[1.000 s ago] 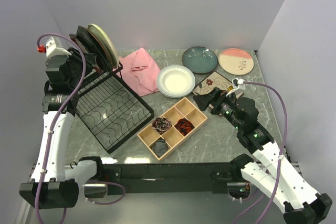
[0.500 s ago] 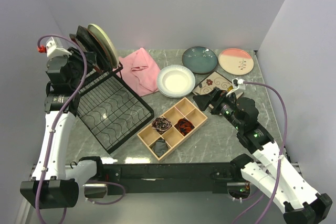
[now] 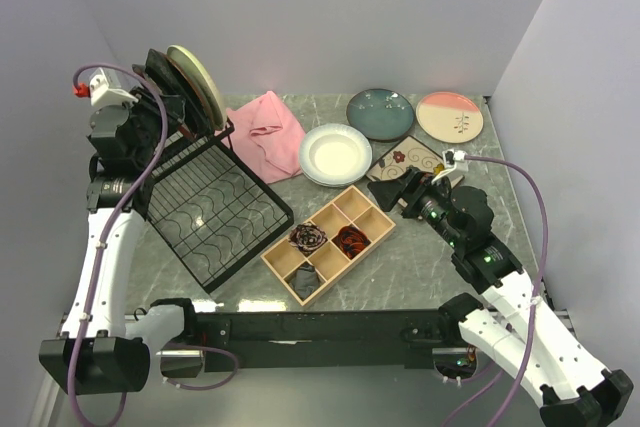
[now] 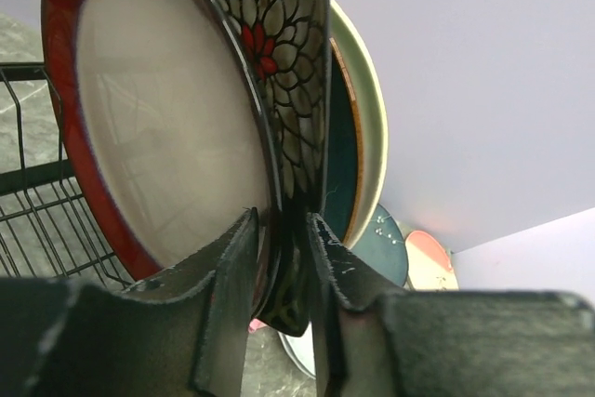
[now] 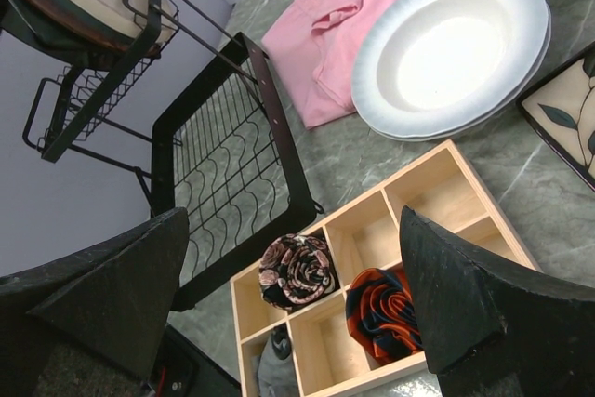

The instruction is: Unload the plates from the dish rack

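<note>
Little has moved in the last second: the left arm has only settled a touch beside the dish rack point(image 3: 215, 212), and the plates and the right arm are where they were.

The left gripper point(image 4: 281, 239) is up at the raised back of the rack, at the far left of the bench point(image 3: 420, 267). Four plates stand there on edge, packed together. The dark red plate point(image 4: 158, 118) is nearest the wrist camera, the black floral plate point(image 4: 288, 34) is just behind it, a dark brown-rimmed plate comes next, and the cream-green plate point(image 4: 367, 109) is at the back. The jaws are part open around the rim of the dark red plate, one finger on each face. The dark red plate's rim lies between the two fingers.

The right gripper point(image 5: 294, 216) hangs above the bench with its jaws released and spread wide, grasping nothing. It sits over the far end of the wooden tray point(image 3: 352, 204), close to the cream floral plate point(image 3: 415, 159).

Four plates lie flat on the bench, outside the rack. The white plate point(image 3: 335, 153) is beside the pink cloth point(image 3: 270, 132). The teal plate point(image 3: 380, 112) and the pink-cream plate point(image 3: 449, 116) are along the back wall. The cream floral plate is just in front of those two. The rack's wavy slotted base holds no plates.
</note>
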